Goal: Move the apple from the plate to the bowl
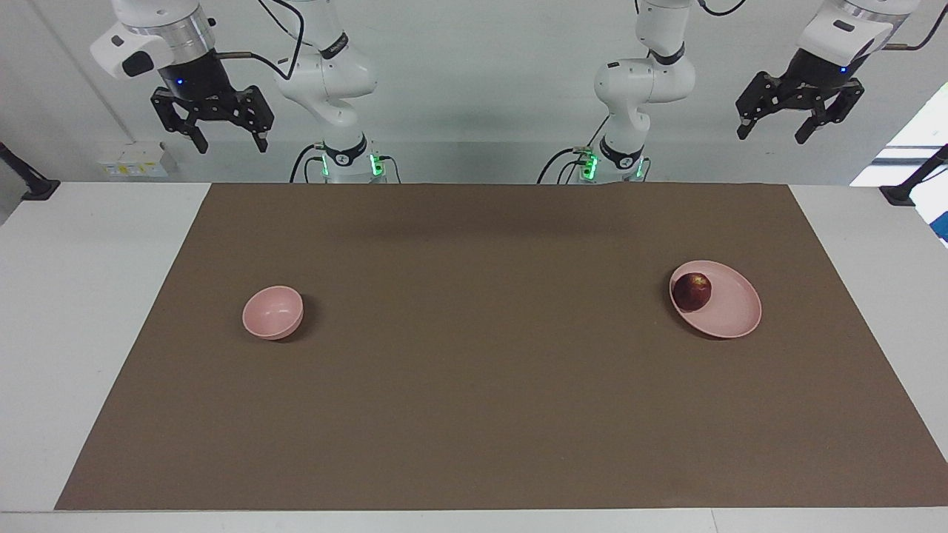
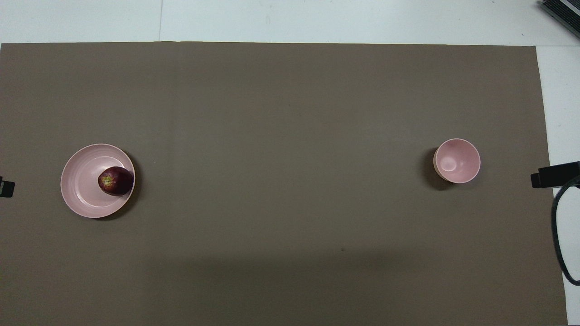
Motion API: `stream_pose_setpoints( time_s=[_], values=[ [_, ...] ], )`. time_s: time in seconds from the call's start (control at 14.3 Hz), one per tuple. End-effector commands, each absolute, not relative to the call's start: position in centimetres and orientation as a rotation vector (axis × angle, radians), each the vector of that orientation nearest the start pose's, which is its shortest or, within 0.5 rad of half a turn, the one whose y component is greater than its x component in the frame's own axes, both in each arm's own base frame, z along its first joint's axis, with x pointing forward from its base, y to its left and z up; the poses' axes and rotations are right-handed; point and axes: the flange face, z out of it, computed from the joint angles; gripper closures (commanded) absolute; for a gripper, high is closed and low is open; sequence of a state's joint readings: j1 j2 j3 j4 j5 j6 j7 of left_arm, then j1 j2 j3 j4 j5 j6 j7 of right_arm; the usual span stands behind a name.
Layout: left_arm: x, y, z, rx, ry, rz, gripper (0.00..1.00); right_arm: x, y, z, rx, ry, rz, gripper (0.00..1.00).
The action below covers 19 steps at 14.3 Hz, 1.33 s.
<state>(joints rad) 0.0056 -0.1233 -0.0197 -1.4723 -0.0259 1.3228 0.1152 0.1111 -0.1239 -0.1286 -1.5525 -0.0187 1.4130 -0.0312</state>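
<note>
Both grippers parked high with jaws spread and nothing in them: left gripper (image 1: 800,124) up off the table's left-arm end, right gripper (image 1: 228,133) up at the right-arm end, both arms waiting. Apple (image 1: 692,291) sits on the plate (image 1: 729,314), against its rim on the side facing mid-table, toward the left-arm end of the brown mat (image 1: 474,385). Bowl (image 1: 272,312) upright on the mat toward the right-arm end, well apart from the plate.
</note>
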Motion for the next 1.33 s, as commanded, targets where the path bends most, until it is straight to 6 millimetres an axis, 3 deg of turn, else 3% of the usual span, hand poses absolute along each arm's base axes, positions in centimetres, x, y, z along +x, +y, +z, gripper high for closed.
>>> stream_pose_setpoints(
  time_s=[0.0, 0.63, 1.26],
  values=[
    [47.8, -1.2, 71.0, -3.15, 0.204, 0.018, 0.0, 48.9, -1.9, 68.3, -3.12, -0.032, 0.027, 0.0],
    [47.7, -1.4, 71.0, -3.149, 0.212, 0.026, 0.0, 48.8, -2.1, 68.3, -3.12, -0.025, 0.029, 0.0],
    [49.1, -1.6, 70.3, -3.152, 0.214, -0.035, 0.0, 48.8, -2.1, 68.3, -3.12, -0.025, 0.029, 0.0]
  ],
)
